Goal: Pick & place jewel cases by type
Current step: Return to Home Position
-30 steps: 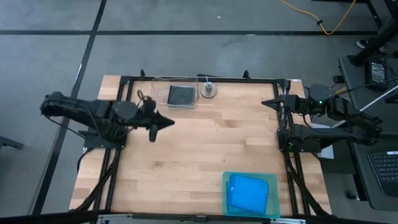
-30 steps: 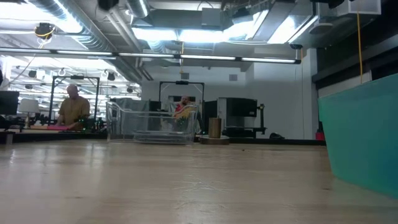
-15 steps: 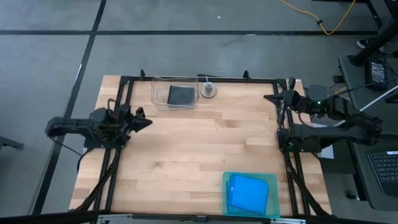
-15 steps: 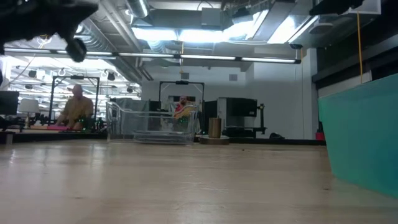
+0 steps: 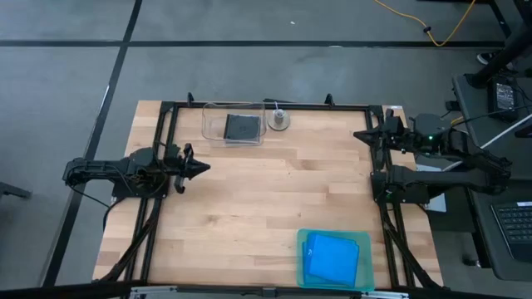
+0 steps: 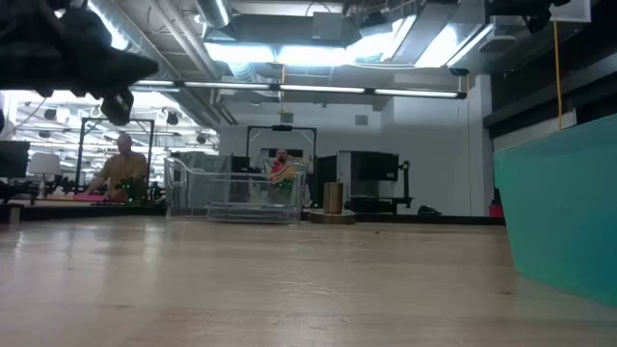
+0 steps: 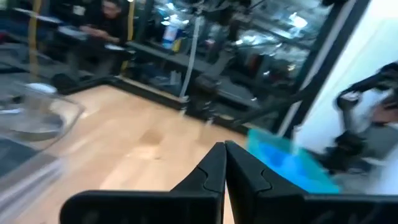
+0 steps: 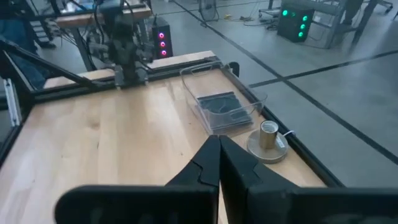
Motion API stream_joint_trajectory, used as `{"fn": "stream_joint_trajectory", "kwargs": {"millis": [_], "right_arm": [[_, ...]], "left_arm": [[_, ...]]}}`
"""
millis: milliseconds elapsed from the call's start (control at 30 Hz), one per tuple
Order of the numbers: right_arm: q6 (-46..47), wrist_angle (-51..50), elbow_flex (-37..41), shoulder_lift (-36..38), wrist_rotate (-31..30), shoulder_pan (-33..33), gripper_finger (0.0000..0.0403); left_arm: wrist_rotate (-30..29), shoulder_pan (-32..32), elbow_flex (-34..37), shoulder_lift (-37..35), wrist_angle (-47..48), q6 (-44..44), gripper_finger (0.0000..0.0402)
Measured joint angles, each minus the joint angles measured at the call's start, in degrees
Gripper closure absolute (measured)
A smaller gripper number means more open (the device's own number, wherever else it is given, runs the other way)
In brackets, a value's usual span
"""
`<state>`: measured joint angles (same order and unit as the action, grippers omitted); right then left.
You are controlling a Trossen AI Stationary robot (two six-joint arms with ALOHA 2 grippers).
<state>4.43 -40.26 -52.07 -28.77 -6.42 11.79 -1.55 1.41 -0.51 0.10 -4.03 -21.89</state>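
Left gripper (image 5: pixel 202 167): held over the left edge of the wooden table (image 5: pixel 266 199), about halfway along that edge, tips pointing toward the table's middle; in the left wrist view its fingers (image 7: pixel 214 163) are pressed together with nothing between them. Right gripper (image 5: pixel 359 135): at the far right corner of the table, tips pointing inward; in the right wrist view its fingers (image 8: pixel 210 152) are also pressed together and empty. Grey-black jewel cases (image 5: pixel 242 127): lying flat as a stack inside the clear tub (image 5: pixel 209 122), which sits at the far edge, left of centre; count not readable from above. Blue jewel cases (image 5: pixel 332 257): stacked flat inside the teal tray (image 5: pixel 302 264) at the near edge, right of centre, with the upper case slightly skewed on the ones below; count not readable. Both containers are well apart from each other and from both grippers. A small metal cylinder (image 5: pixel 279 120) on a round base stands just beside the tub, on its right. No case lies on the bare wood. In the low view a person (image 6: pixel 120 166) is at a bench in the room behind the table
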Motion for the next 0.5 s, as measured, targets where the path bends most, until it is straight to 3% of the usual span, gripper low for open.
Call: {"fn": "stream_joint_trajectory", "kwargs": {"millis": [333,500], "right_arm": [[1.37,0.14,0.0,1.34,0.58,0.0,0.0397],[-0.26,0.2,0.0,4.74,0.55,0.0,0.0397]], "left_arm": [[2.54,-0.21,0.0,0.4,2.95,10.19,0.0398],[3.57,-0.24,0.0,0.52,2.48,9.33,0.0393]]}}
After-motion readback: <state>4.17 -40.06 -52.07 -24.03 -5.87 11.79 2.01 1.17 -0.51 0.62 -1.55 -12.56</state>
